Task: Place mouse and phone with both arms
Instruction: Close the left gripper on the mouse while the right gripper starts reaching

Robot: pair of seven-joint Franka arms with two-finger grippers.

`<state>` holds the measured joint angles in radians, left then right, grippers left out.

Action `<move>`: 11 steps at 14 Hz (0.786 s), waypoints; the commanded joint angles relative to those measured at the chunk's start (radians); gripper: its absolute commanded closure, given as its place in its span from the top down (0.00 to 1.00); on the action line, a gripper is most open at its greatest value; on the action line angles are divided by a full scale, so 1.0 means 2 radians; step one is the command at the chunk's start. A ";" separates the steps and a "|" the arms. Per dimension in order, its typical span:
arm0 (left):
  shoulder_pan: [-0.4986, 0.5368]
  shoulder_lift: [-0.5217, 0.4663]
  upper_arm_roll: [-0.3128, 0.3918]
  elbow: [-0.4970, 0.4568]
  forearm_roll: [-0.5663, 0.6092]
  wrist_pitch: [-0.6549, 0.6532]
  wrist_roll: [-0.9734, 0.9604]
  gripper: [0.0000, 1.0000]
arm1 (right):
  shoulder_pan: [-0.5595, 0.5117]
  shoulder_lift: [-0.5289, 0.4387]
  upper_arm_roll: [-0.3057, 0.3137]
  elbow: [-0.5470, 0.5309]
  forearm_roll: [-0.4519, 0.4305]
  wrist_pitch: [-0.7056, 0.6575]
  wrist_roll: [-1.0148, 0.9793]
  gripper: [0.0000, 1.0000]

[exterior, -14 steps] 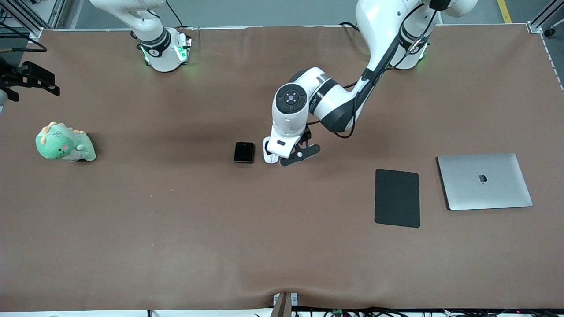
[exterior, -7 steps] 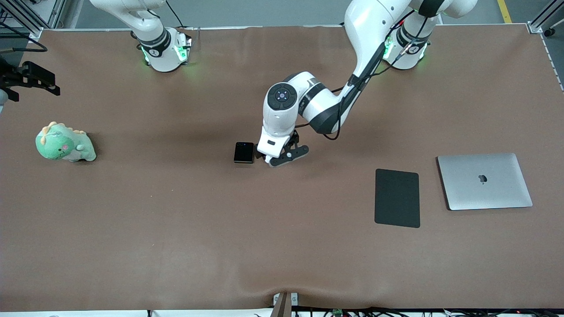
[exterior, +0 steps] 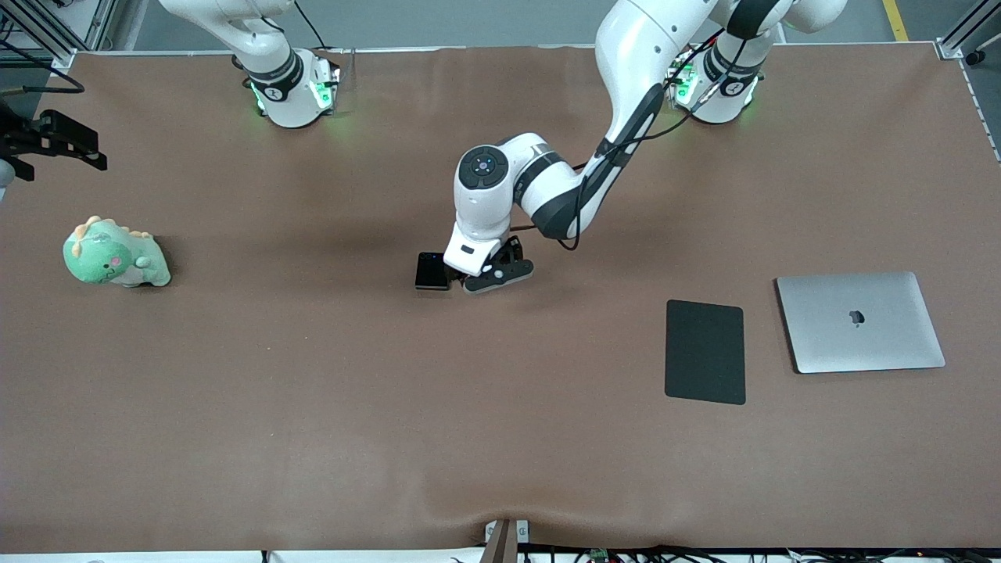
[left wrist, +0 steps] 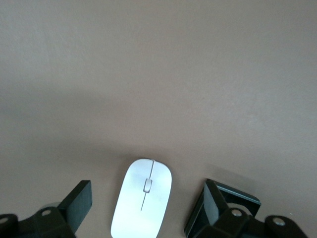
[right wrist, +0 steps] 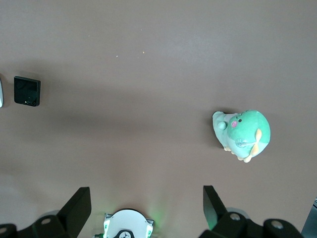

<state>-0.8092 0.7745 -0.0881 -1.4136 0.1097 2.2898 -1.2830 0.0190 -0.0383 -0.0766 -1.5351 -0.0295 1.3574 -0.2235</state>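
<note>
Brown matting covers the whole bench (exterior: 313, 407), and the strip along the near edge is bare. Nearest the front camera lies the matte black rectangular pad (exterior: 705, 352), toward the left arm's end, with the closed silver laptop (exterior: 860, 321) just beside it, closer to that end's edge. Up the middle of the bench now: the left gripper (left wrist: 143, 213) is low over the small white oval mouse (left wrist: 142, 197), fingers spread wide, one black finger (left wrist: 79, 206) on each flank of the mouse and neither touching it in the left wrist view. In the front view the left wrist hides the mouse completely. The small glossy black folded phone (exterior: 431, 270) sits just beside the mouse on the right arm's side, its edge tucked under the left wrist as the front camera sees it. Toward the right arm's end, close to that edge, the green plush dinosaur toy (exterior: 114, 254) lies on the mat. The right gripper (right wrist: 143, 210) waits high over the right arm's end near its green-lit base (right wrist: 127, 224), fingers parted and holding nothing.
</note>
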 commanded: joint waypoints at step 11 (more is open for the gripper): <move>-0.026 0.051 0.003 0.010 0.016 0.027 -0.009 1.00 | 0.011 0.047 -0.001 0.012 0.003 -0.009 -0.006 1.00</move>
<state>-0.8465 0.8477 -0.0884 -1.4135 0.1126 2.3214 -1.2869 0.0355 0.0234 -0.0746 -1.5351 -0.0283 1.3551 -0.2239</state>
